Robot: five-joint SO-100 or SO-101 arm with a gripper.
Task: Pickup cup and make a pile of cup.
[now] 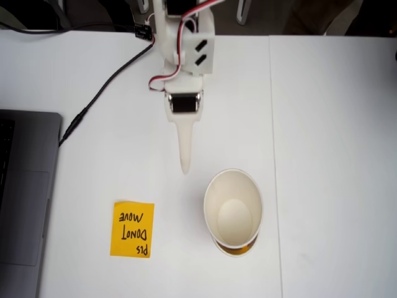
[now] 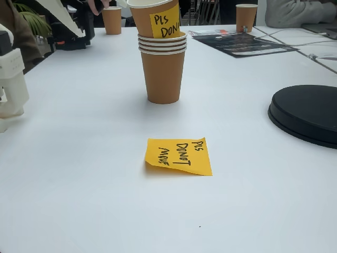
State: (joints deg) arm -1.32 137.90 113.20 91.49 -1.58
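Note:
A pile of cups (image 2: 163,74) stands upright on the white table: several brown paper cups with white rims, nested. The top cup (image 2: 158,16) bears a yellow strip with dark writing. In the fixed view from above, this pile (image 1: 218,202) shows a cream-white inside and a yellow edge low on its near side. My gripper (image 1: 184,167) points at the table a little up and left of the rim, apart from it. Its jaws read as one tapered white blade with nothing in them. In the low fixed view my gripper (image 2: 79,31) hangs at the top left, well left of the pile.
An orange-yellow sticky note (image 1: 132,228) reading "PLS DONOT MOVE" lies flat left of the pile; the note (image 2: 179,155) also lies in front of it in the low view. A laptop (image 1: 25,205) sits at the left edge, with a black cable (image 1: 93,102). A black disc (image 2: 308,113) lies at right.

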